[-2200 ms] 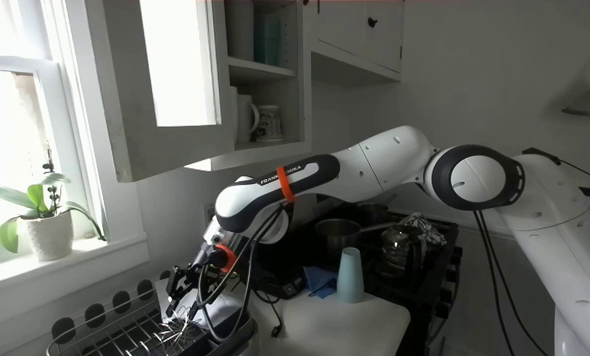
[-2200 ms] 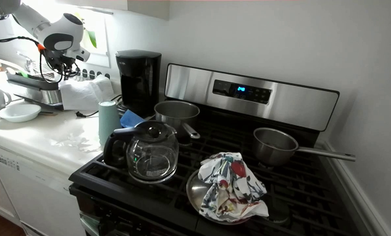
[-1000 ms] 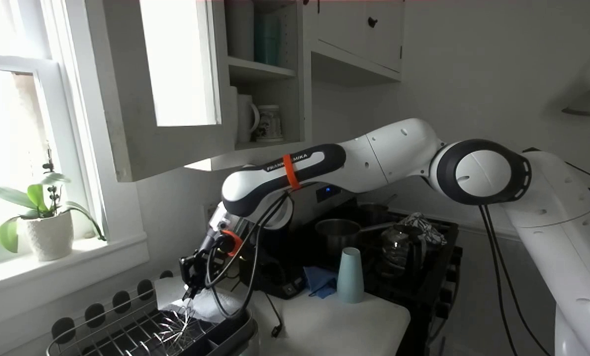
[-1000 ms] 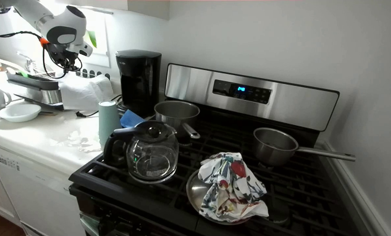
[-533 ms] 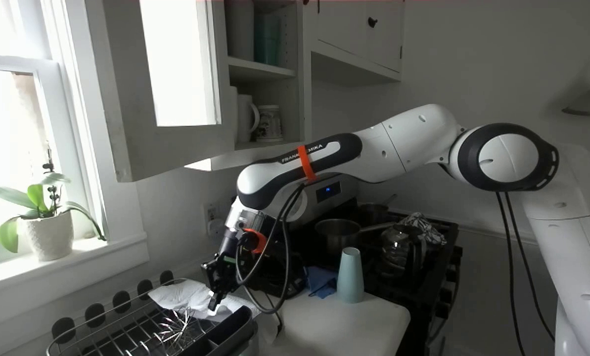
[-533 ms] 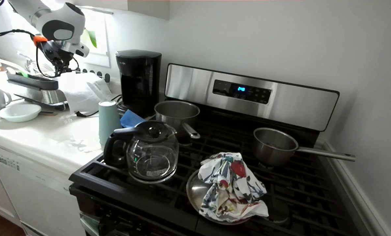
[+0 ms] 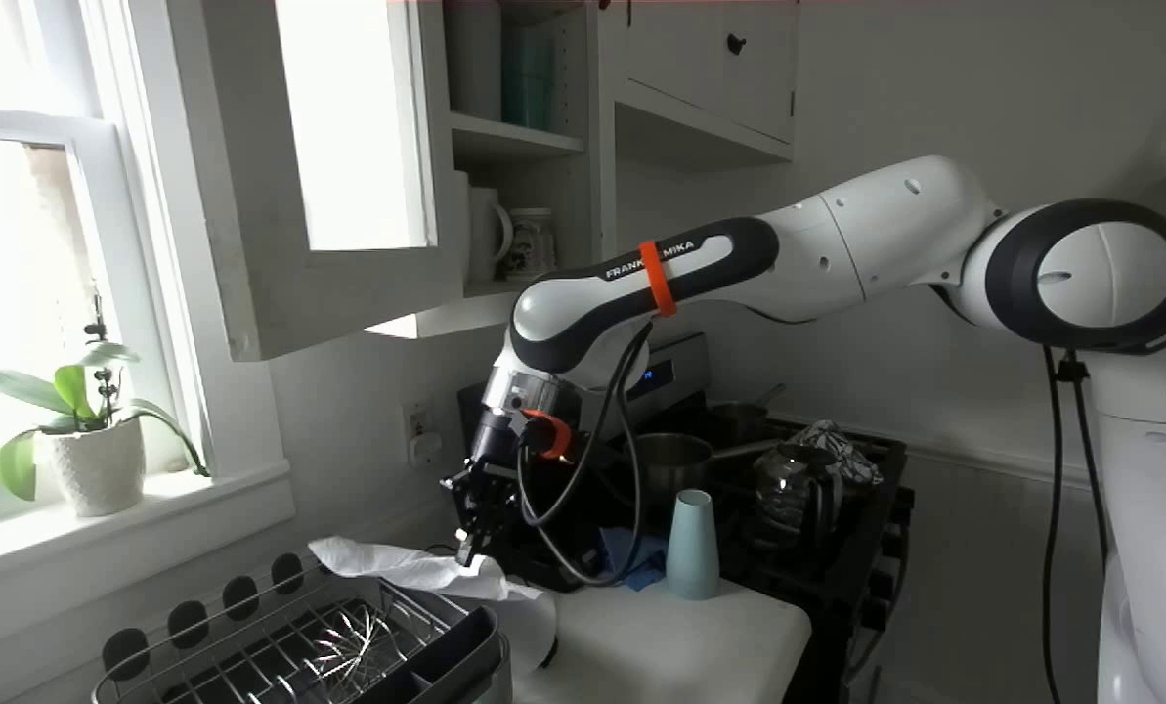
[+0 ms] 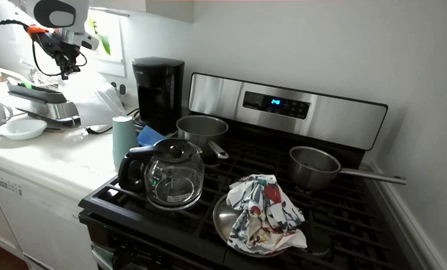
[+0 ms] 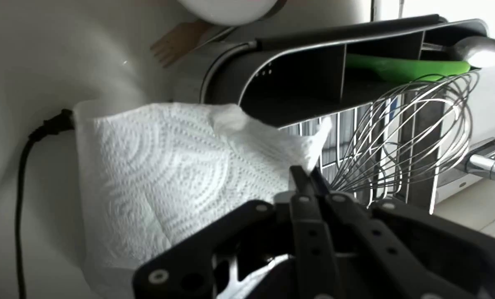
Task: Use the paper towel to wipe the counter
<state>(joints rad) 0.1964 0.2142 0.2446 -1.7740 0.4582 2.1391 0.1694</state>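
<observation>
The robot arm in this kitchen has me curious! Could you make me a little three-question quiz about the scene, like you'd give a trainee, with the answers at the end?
1. What do the fingers hold?
2. True or false: the glass coffee pot stands on the stove.
3. What colour is the tall cup on the counter? A) red, B) pale blue-green, C) black.

Key:
1. The paper towel.
2. True.
3. B.
</observation>
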